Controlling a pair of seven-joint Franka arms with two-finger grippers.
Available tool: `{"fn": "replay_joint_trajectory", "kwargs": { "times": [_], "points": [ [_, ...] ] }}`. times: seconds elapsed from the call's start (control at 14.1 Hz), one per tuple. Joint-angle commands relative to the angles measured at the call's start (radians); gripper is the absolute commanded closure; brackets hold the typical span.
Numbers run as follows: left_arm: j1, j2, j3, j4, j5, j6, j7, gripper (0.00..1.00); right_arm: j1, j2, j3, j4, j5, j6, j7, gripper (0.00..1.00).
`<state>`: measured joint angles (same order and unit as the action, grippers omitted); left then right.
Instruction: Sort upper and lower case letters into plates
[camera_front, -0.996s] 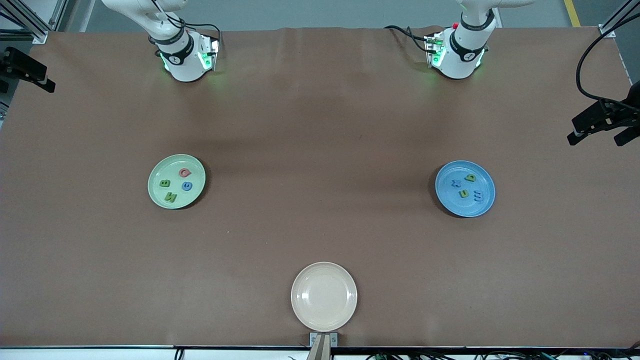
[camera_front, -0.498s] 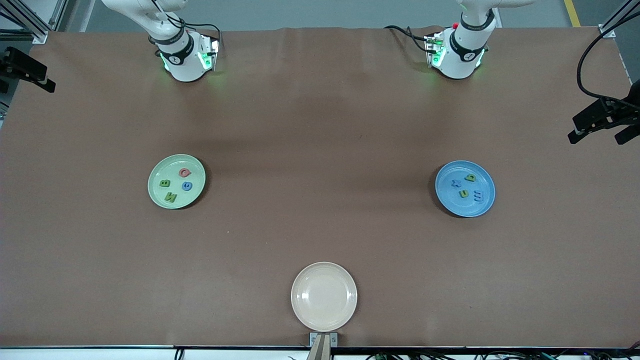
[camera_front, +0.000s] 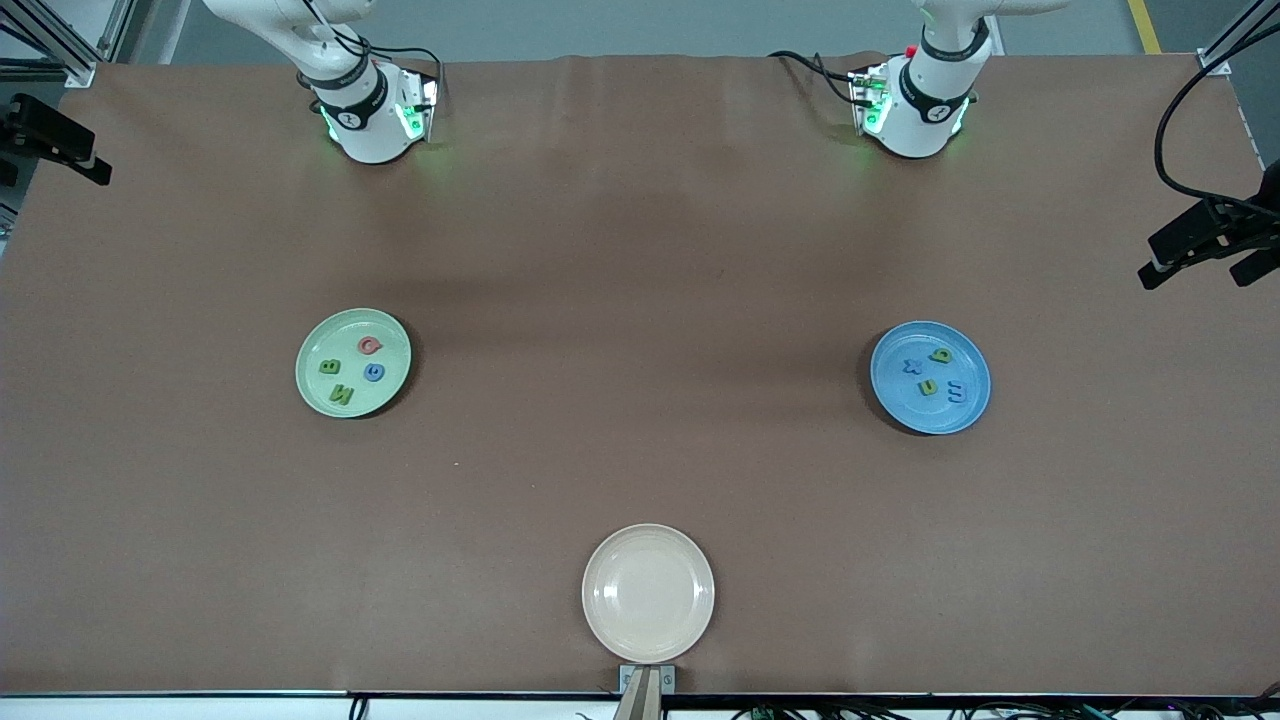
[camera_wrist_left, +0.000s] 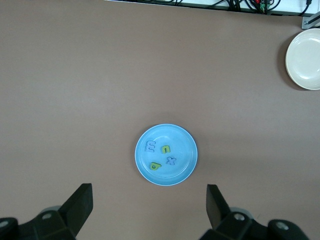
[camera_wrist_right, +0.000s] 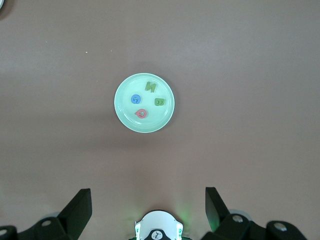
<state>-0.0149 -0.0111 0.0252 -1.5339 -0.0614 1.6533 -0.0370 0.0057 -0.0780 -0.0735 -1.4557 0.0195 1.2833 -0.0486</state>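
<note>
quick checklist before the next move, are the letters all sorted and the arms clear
1. Green plate holds four capitals: B, N, G, Q: ok.
2. Blue plate holds four lowercase letters: ok.
3. Cream plate holds no letter: ok.
4. No stray letters on the table: ok.
5. Left claw open, high over the blue plate: ok.
6. Right claw open, high over the green plate: ok.

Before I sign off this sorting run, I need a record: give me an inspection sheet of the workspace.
Surface: brown table, flat.
Job's things: pale green plate holds four letters; blue plate holds four letters.
Clutter: cream plate, nearest the front camera, nothing in it.
Grippers: left gripper open, high over the blue plate; right gripper open, high over the pale green plate.
Cables: black cables by the left arm's base.
Surroundings: grey floor with a yellow stripe, metal frame parts at the back corners, wiring along the front table edge.
</note>
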Motion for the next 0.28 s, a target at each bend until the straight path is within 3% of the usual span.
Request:
{"fn": "replay_joint_trajectory", "kwargs": {
  "times": [0.0,0.21],
  "points": [
    [-0.005,-0.009,0.002,0.008,0.017,-0.009,-0.003,0.00,-0.013,-0.016,0.014,-0.014,-0.001,-0.007,0.003,0.00],
    [-0.004,-0.007,0.004,0.005,0.021,-0.009,-0.003,0.00,-0.013,-0.014,0.012,-0.014,-0.001,-0.004,0.003,0.00]
  ]
}}
